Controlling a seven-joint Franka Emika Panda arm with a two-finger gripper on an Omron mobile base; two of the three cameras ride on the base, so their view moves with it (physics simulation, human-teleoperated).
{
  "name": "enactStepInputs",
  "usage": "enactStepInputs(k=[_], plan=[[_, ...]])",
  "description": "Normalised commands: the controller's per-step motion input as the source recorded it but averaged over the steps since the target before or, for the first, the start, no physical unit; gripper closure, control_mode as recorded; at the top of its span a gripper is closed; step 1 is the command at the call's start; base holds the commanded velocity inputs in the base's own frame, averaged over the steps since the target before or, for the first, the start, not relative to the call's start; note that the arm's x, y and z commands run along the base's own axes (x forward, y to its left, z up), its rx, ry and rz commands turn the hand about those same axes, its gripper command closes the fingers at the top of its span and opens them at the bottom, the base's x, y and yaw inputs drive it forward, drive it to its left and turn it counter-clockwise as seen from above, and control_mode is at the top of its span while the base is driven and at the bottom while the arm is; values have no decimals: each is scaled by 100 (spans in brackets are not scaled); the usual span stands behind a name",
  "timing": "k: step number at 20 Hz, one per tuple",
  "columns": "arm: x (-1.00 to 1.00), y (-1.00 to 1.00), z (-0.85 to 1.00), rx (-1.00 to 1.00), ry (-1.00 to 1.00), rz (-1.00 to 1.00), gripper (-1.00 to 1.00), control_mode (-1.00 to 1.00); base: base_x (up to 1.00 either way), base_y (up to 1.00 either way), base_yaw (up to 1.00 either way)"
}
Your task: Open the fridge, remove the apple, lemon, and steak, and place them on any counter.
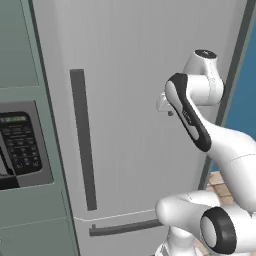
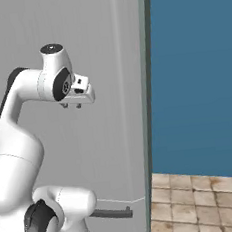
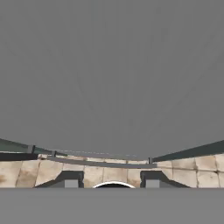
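Cabinet [image 1: 30, 210]: grey-green housing at the far left of the left base view, with the microwave [image 1: 20, 145] set into it at middle left; it stands flush against the fridge, so there is no spare room on that side.
Fridge [image 1: 130, 75]: the light-grey door is shut and runs from the upper left to the right of the left base view; the apple, lemon and steak are presumably behind it and cannot be seen.
Vertical handle [image 1: 83, 140]: long dark bar left of centre in the left base view, untouched; it looks like the part to pull, and the hand is well to its right.
Drawer handle [image 1: 125, 228]: dark horizontal bar low in the frame, beside the robot's base.
Gripper [image 2: 72, 106]: at middle left of the right base view, pointing down, close before the door's plain face and above the drawer handle; the fingers [image 3: 70, 179] stand narrowly apart with nothing between them.
Fridge edge [image 2: 146, 85]: the dark right border is where the door ends.
Blue wall [image 2: 199, 70]: at the right of the right base view.
Tiled floor [image 2: 201, 200]: open room at lower right for the base to back off as the door swings.
Counter: out of frame; I cannot tell where it lies.
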Motion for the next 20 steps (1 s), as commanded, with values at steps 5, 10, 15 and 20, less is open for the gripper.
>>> enactStepInputs(k=[5,10,15,20], plan=[[-1,0,0,0,0,0,-100,100,-36,0,0],[0,0,0,0,0,0,-100,100,-74,7,0],[0,0,0,0,0,0,-100,100,-42,58,0],[0,0,0,0,0,0,-100,100,-33,85,0]])
